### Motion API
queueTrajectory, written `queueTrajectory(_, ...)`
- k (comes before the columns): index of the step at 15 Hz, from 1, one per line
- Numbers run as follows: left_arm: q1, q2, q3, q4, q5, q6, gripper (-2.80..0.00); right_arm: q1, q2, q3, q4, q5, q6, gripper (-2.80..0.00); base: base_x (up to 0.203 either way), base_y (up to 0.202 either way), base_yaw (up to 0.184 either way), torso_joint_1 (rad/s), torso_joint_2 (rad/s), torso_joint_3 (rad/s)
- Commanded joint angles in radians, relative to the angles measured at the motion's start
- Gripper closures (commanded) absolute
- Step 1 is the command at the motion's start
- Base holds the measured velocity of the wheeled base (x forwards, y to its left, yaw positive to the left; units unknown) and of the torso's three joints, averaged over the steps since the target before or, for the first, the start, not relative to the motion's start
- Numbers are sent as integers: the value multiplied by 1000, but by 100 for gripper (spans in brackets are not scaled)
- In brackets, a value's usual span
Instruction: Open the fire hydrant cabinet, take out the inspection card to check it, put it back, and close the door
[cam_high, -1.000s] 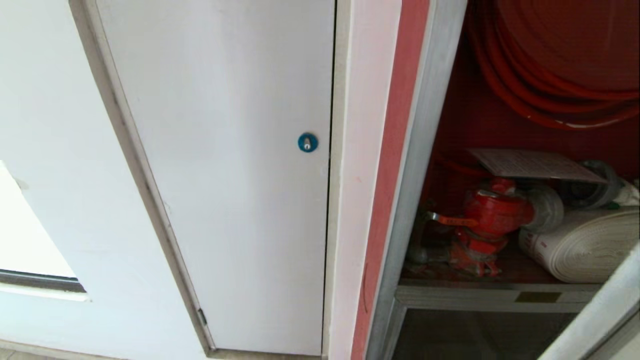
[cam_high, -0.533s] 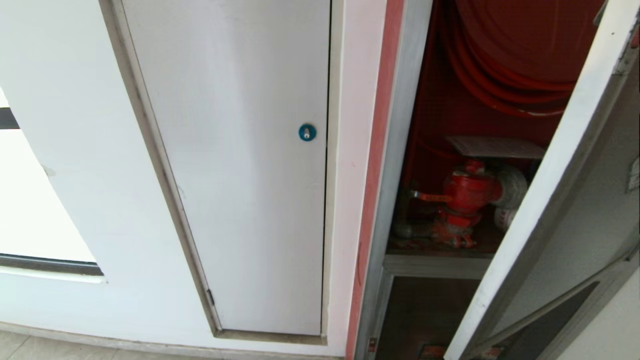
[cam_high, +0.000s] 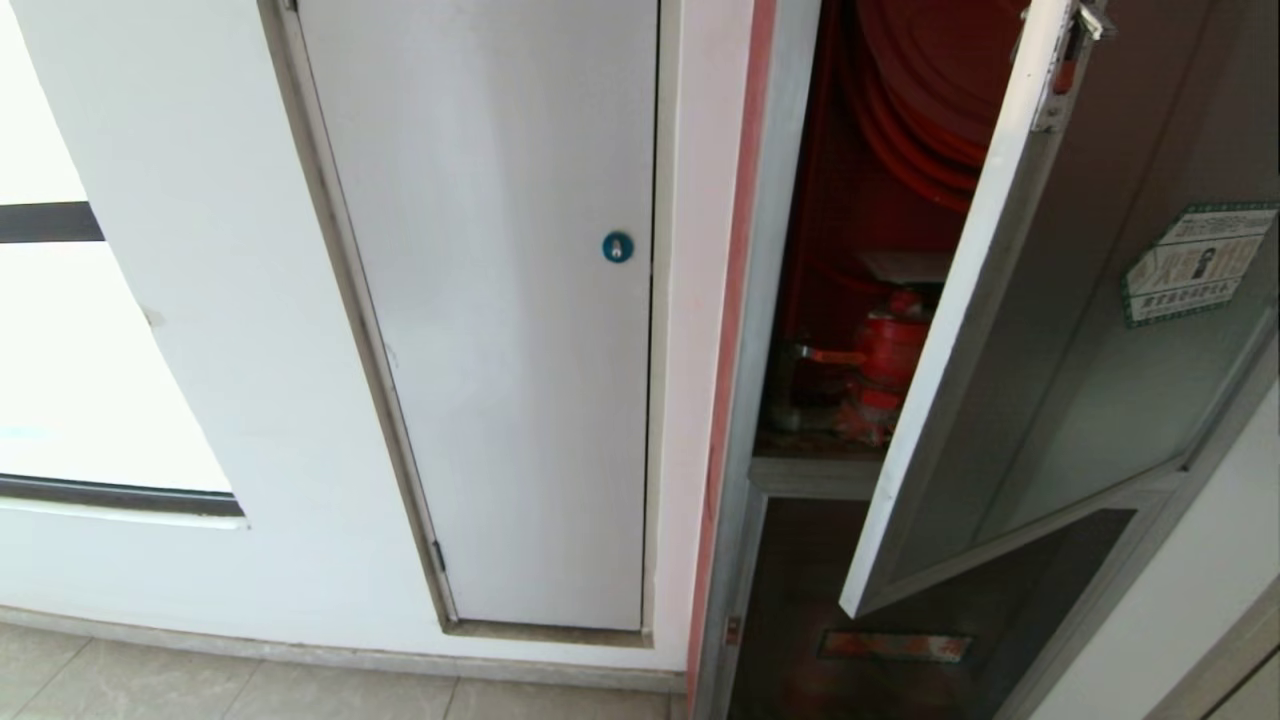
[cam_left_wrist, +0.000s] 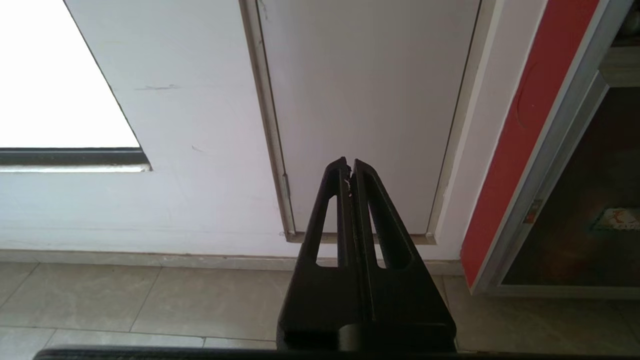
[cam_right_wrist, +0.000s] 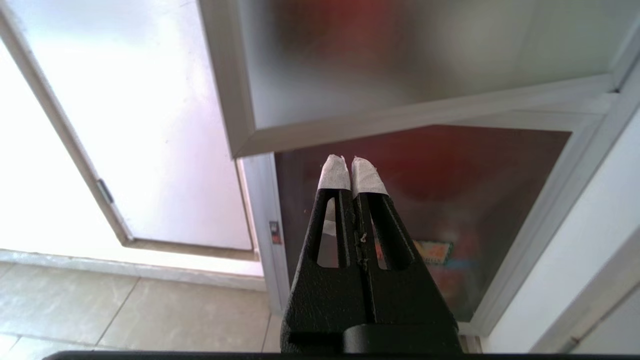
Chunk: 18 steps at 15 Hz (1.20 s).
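The door (cam_high: 1060, 330) stood part-open when I looked, swung out from the fire hydrant cabinet (cam_high: 745, 400) on its far-side hinge, its free edge with the small red latch (cam_high: 1066, 60) up high and well above both of my grippers; through the gap I could see the inspection card (cam_high: 905, 266) lying flat over the red valve (cam_high: 885, 345), inside the cabinet; I judged the step in hand was shutting the door; the right gripper (cam_right_wrist: 352, 171) was pressed shut on nothing, its white-taped fingertips (cam_right_wrist: 334, 172) just below the door's lower frame and in front of the smaller dark pane (cam_right_wrist: 440, 200); the left gripper (cam_left_wrist: 349, 166) was closed and empty too, parked facing the white panel door (cam_high: 500, 300), off beside the cabinet; to do it well I reckoned on pushing the glass face near the free edge, slow and square, with closed fingers, until the latch met the frame; a hard shove risked bounce
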Motion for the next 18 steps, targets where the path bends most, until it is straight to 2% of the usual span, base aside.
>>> queueTrajectory(1,0,2,6,0,-1,1,0,0,2,2,0,0,0,0,-194,0,-1,2,1,-5)
queueTrajectory(11,0,2,6,-1,-1,-1,0,0,2,3,0,-1,0,0,-193,0,1,4,2,1)
queueTrajectory(18,0,2,6,-1,2,-5,0,0,2,3,0,1,0,0,-14,0,0,-1,0,0)
